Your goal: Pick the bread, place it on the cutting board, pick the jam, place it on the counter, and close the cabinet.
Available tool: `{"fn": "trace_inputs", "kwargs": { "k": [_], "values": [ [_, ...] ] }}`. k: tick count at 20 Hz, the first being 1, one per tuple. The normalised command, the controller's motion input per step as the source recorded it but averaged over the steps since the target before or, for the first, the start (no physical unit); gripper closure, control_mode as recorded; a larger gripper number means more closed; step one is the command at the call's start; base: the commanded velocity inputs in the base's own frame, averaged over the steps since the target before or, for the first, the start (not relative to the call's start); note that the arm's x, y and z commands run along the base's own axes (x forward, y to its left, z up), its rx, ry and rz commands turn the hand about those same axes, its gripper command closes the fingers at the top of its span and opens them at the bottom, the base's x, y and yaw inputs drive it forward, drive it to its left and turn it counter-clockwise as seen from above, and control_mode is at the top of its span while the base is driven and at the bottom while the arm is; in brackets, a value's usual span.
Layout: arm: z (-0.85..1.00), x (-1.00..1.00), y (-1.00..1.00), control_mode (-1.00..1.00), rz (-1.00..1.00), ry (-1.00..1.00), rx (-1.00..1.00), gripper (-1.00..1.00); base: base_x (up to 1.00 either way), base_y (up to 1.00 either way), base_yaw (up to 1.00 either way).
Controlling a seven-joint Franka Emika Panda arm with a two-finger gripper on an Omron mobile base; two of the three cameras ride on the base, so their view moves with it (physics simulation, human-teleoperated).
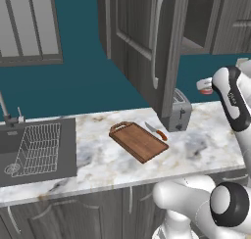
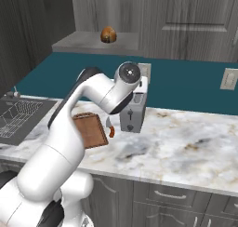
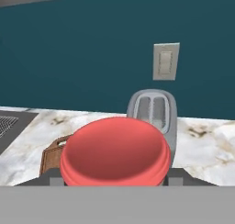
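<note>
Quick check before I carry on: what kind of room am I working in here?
A rendered home kitchen, by the look of it: a marbled counter with a toaster and cutting board, a sink holding a wire rack, and dark wall cabinets.

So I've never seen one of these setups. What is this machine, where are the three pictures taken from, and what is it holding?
It is a rendered kitchen with a white robot arm on a driving base. Two cameras sit behind the arm, left and right; the third rides on its hand. On the counter lie a cutting board, a knife and a toaster. The bread sits on the open cabinet's shelf. The gripper seems to hold the jam, whose red lid looms in the hand view, above the counter.
</note>
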Motion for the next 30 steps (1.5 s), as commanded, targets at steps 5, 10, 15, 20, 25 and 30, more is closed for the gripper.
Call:
{"fn": "trace_inputs", "kwargs": {
  "k": [5, 10, 15, 20, 25, 30],
  "values": [
    [-0.37, 0.01, -0.15, -1.0, 0.0, 0.03, 0.0, 1.0, 0.0, 0.0, 0.0],
    [-0.38, 0.0, -0.15, -1.0, 0.0, 0.0, 0.0, 1.0, 0.0, 0.0, 0.0],
    [-0.42, 0.0, -0.15, -1.0, 0.0, 0.0, 0.0, 1.0, 0.0, 0.0, 0.0],
    [-0.4, 0.0, -0.13, -1.0, 0.0, 0.0, 0.0, 1.0, 0.0, 0.0, 0.0],
    [-0.44, 0.0, -0.09, -1.0, 0.0, 0.0, 0.0, 1.0, 0.0, 0.0, 0.0],
    [-0.39, 0.01, -0.02, -1.0, 0.0, 0.0, 0.0, 1.0, 0.0, 0.0, 0.0]
  ]
}}
